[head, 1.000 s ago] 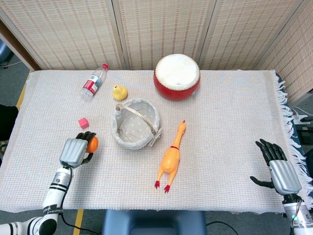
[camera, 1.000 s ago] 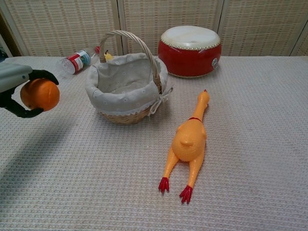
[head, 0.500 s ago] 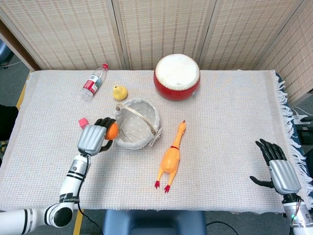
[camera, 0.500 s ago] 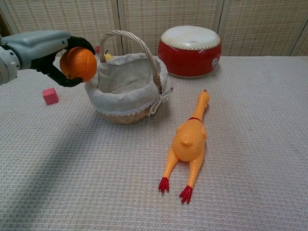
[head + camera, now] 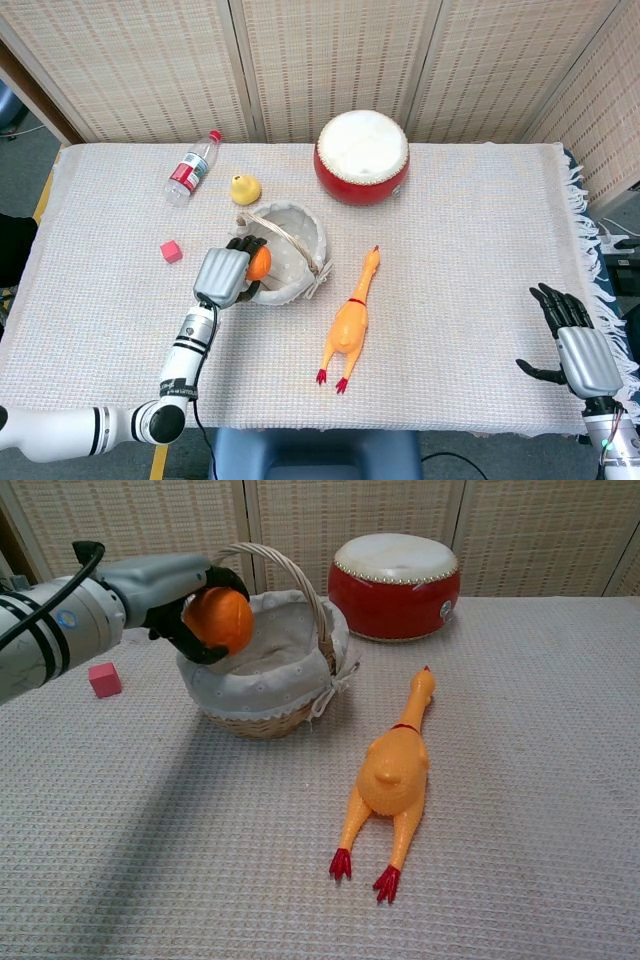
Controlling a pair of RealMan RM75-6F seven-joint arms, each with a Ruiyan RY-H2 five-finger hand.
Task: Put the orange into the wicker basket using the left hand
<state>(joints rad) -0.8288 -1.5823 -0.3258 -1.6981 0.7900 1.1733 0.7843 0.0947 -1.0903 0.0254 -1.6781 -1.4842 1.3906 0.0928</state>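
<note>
Since the earlier frames the left hand [image 5: 165, 592] has carried the orange [image 5: 218, 620] from the surface's [image 5: 520, 780] left side to just over the near-left rim of the wicker basket [image 5: 270, 675]. Its fingers wrap the fruit from the side, held clear above the cloth lining, presumably so that releasing it drops it inside. The right hand [image 5: 578, 350] rests apart at the far right, fingers spread, holding nothing. Count: one orange, one basket, one drum [image 5: 362, 156], one rubber chicken [image 5: 348, 322], one bottle [image 5: 191, 168], one pink cube [image 5: 171, 251], one yellow fruit [image 5: 245, 188].
</note>
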